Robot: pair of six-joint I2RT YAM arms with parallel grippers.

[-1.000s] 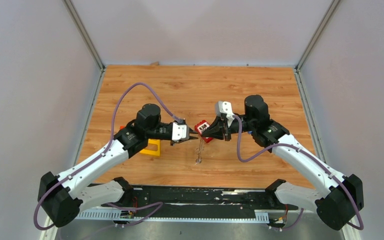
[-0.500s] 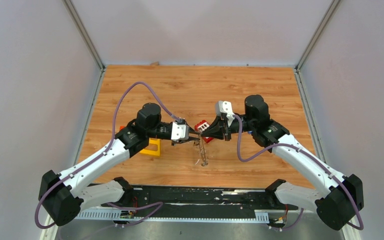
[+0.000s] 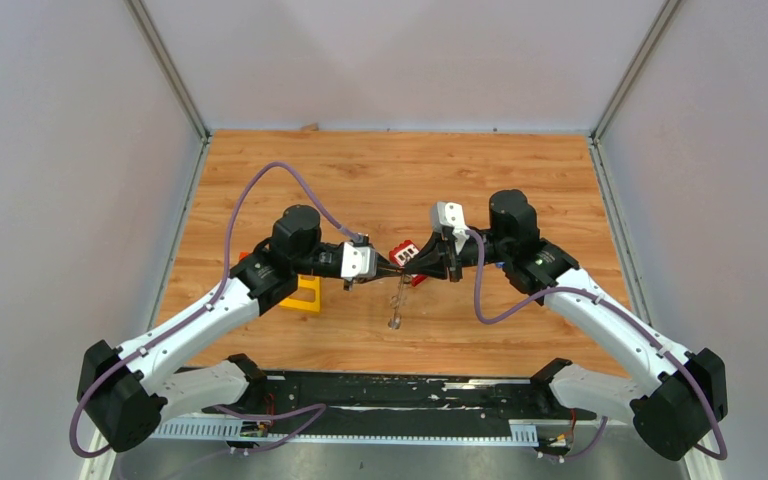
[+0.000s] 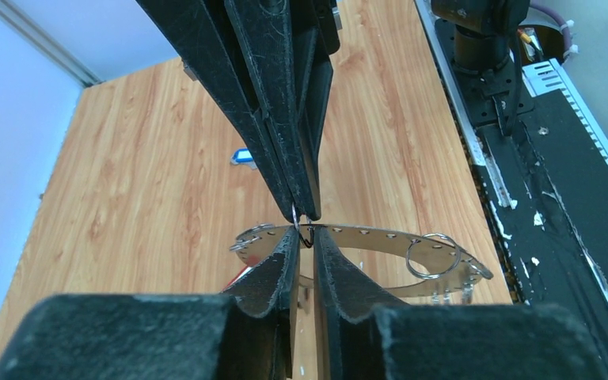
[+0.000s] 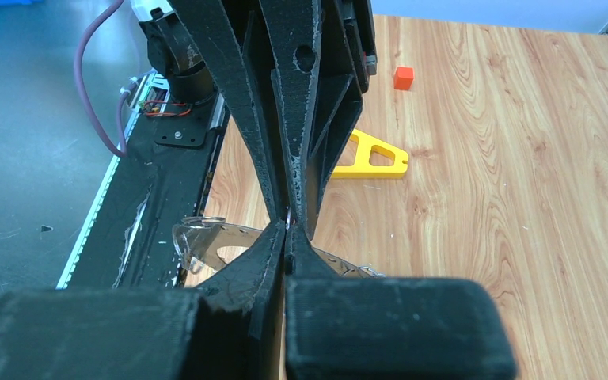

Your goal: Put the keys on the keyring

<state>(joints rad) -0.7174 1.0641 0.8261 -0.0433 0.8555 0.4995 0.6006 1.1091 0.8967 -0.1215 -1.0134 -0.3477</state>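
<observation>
The keyring (image 3: pixel 396 300), a thin metal band with holes and small split rings, hangs edge-on above the table where both grippers meet. My right gripper (image 3: pixel 406 268) is shut on its upper edge (image 5: pixel 206 236), fingertips pressed together (image 5: pixel 287 228). My left gripper (image 3: pixel 384 272) faces it tip to tip. In the left wrist view its jaws (image 4: pixel 305 236) stand a narrow slit apart at the band (image 4: pixel 380 237), with a small dark wire loop between the tips. Whether they pinch it I cannot tell. A blue-headed key (image 4: pixel 243 157) lies on the wood beyond.
A red block (image 3: pixel 407 254) sits just behind the grippers. The yellow triangular frame (image 3: pixel 305 293) lies under the left arm, with an orange cube (image 5: pixel 403 77) past it. A black strip (image 3: pixel 410 392) runs along the table's near edge.
The hanging keyring swung out to the right and has come back to slant down to the left. The left jaws have narrowed. Both arms have stayed almost in place.
</observation>
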